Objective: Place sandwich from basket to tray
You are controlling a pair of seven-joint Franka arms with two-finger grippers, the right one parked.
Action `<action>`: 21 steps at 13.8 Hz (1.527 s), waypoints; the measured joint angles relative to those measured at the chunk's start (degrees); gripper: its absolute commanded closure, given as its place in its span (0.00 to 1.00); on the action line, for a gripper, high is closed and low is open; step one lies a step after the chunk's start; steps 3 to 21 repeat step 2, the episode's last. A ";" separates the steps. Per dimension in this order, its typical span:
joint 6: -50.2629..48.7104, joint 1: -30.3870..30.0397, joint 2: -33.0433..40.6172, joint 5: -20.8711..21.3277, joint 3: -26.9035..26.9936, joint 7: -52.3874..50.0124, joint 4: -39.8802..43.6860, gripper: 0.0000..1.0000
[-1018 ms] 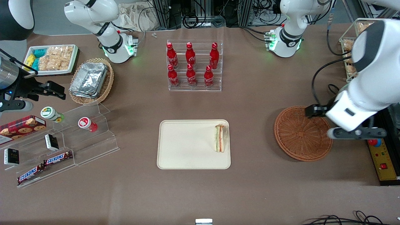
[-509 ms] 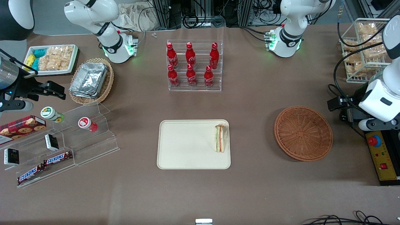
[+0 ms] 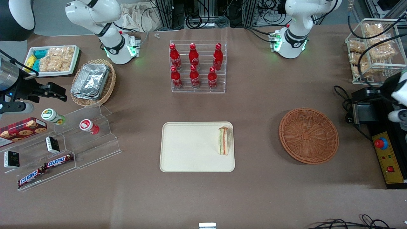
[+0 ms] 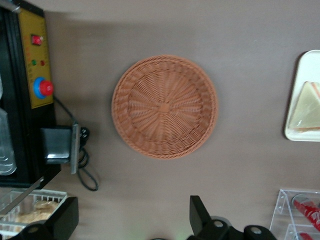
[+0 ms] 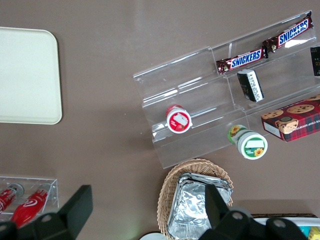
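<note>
The sandwich [image 3: 224,141] lies on the cream tray [image 3: 190,159], close to the short rim that faces the basket. The reddish-brown wicker basket [image 3: 308,135] holds nothing. In the left wrist view the basket [image 4: 165,106] is seen from high above, with the tray's rim [image 4: 290,125] and the sandwich [image 4: 306,107] at that view's edge. My gripper [image 4: 133,202] hangs open high over the table at the working arm's end, beside the basket, with nothing between its fingers. In the front view only the arm's wrist [image 3: 399,95] shows at the frame's edge.
A black control box with a red button [image 3: 384,149] and a wire rack of snack bags [image 3: 372,51] stand at the working arm's end. A clear rack of red bottles [image 3: 197,66] stands farther from the camera than the tray. Acrylic snack shelves [image 3: 63,143] are toward the parked arm's end.
The left arm has drawn away from above the basket toward the working arm's end of the table, uncovering the basket. The sandwich, tray and basket have not moved.
</note>
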State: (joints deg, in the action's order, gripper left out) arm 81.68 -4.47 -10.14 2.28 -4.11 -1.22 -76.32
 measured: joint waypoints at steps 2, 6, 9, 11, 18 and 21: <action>-0.33 1.31 0.36 -0.34 2.65 1.33 -0.23 0.00; -0.33 1.31 0.36 -0.34 2.65 1.33 -0.23 0.00; -0.33 1.31 0.36 -0.34 2.65 1.33 -0.23 0.00; -0.33 1.31 0.36 -0.34 2.65 1.33 -0.23 0.00; -0.33 1.31 0.36 -0.34 2.65 1.33 -0.23 0.00; -0.33 1.31 0.36 -0.34 2.65 1.33 -0.23 0.00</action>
